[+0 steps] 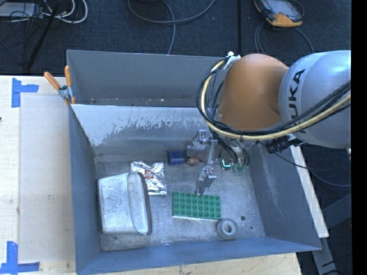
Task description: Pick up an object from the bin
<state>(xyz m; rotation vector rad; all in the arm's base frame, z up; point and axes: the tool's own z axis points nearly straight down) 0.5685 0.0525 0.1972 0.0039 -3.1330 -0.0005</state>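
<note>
My gripper [204, 183] hangs in the middle of the bin, its fingertips just above the far edge of a flat green studded plate [196, 205]. A small dark blue block [175, 157] lies just left of the gripper body. Nothing shows between the fingers, and whether they stand apart I cannot make out. A crumpled silver foil wrapper [150, 177] lies further left on the bin floor.
A large grey-white pouch-like thing [124, 204] fills the bin's front left. A small grey ring [226, 228] rests near the front wall, right of the green plate. The arm with its orange cover reaches in from the right.
</note>
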